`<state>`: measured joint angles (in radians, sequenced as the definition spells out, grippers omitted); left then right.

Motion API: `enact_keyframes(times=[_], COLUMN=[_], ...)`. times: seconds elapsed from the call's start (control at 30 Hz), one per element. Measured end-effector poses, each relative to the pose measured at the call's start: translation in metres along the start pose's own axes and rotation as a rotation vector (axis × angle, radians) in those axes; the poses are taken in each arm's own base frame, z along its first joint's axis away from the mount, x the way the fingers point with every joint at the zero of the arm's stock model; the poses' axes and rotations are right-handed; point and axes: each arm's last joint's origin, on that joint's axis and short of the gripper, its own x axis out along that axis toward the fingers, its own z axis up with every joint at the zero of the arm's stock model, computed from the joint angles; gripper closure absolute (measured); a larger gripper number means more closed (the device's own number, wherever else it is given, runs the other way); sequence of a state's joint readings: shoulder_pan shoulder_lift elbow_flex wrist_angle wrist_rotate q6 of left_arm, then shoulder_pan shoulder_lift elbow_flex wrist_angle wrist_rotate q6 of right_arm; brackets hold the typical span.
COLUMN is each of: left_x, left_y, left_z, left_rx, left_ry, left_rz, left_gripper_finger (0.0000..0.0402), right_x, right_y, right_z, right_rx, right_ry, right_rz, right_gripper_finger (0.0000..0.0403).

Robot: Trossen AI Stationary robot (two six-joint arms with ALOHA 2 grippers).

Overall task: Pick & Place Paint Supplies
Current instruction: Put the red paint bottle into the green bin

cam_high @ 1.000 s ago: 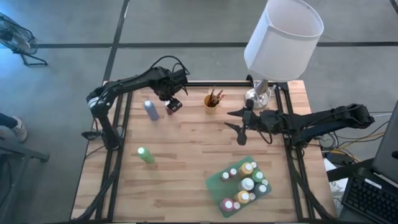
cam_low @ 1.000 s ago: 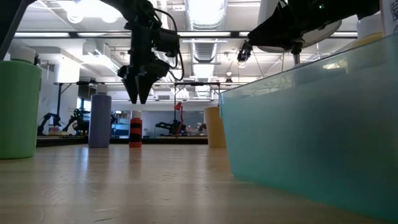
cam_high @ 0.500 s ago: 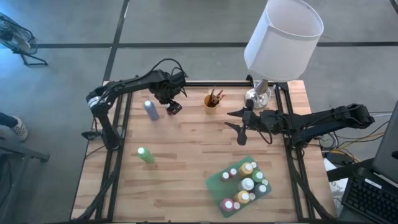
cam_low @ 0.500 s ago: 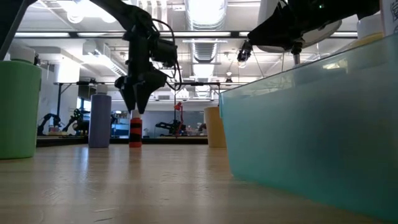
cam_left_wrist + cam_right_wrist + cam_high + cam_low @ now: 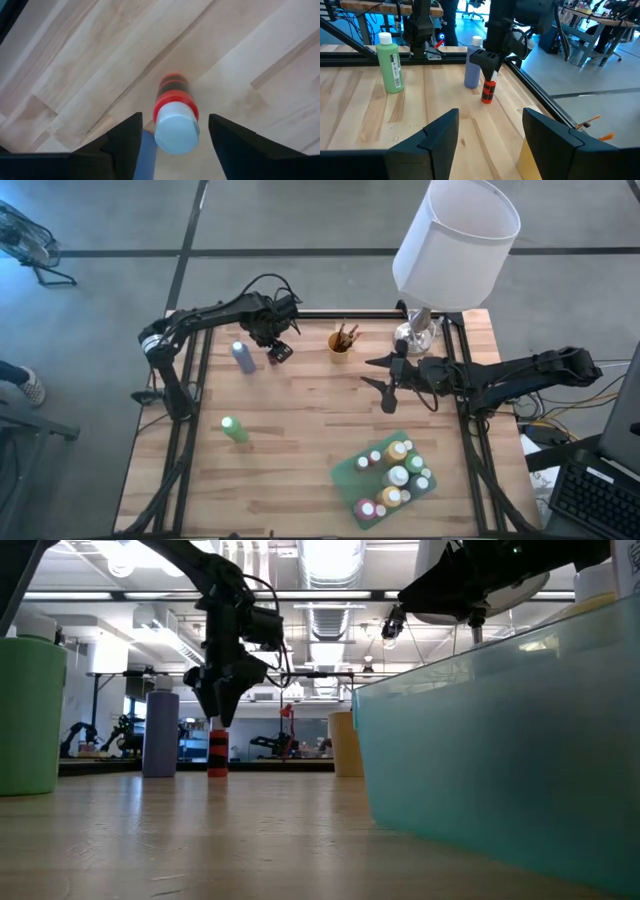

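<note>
A small red-and-black paint bottle point(image 5: 174, 107) with a white cap stands upright on the table's far left part point(image 5: 280, 352). My left gripper point(image 5: 175, 120) is open and points down over it, one finger on each side of the cap with a gap on both sides; the right wrist view shows it there too point(image 5: 488, 62). A lilac bottle point(image 5: 243, 357) and a green bottle point(image 5: 234, 429) stand upright nearby. Several capped bottles stand in a green tray point(image 5: 352, 470). My right gripper point(image 5: 368, 373) is open and waits above the table's right part.
A yellow cup point(image 5: 341, 340) holding brushes stands at the far edge. The lamp point(image 5: 455, 240) with its silver base point(image 5: 415, 335) occupies the far right corner. Bare wood lies between the green bottle and the tray. In the low view the tray wall point(image 5: 500, 740) fills the right side.
My left gripper has come down toward the red-and-black bottle, its fingertips now at the level of the cap. The bottles have stayed in place.
</note>
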<state>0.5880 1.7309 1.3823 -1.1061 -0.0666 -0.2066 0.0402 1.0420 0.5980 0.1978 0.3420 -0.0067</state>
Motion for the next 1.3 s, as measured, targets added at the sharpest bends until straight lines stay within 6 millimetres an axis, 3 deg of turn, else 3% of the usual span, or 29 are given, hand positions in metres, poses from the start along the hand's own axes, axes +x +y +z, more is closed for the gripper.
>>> enact_keyframes(times=[0.87,1.13,1.3], left_x=[0.004,0.002,-0.009], left_y=[0.000,-0.002,-0.010], left_z=[-0.001,-0.003,-0.008], left_rx=[-0.011,0.003,0.026], left_ry=[0.005,0.020,0.017], left_rz=[0.001,-0.057,-0.144], left_gripper_finger=[0.0276,0.0270,0.0275], right_x=[0.000,0.000,0.000], right_y=[0.000,0.000,0.000], right_z=[0.000,0.003,0.007], right_rx=[-0.006,-0.024,-0.018], right_ry=[-0.001,-0.029,-0.066], right_rz=[0.000,-0.001,-0.001], right_gripper_finger=[0.0242,0.0257,0.0267])
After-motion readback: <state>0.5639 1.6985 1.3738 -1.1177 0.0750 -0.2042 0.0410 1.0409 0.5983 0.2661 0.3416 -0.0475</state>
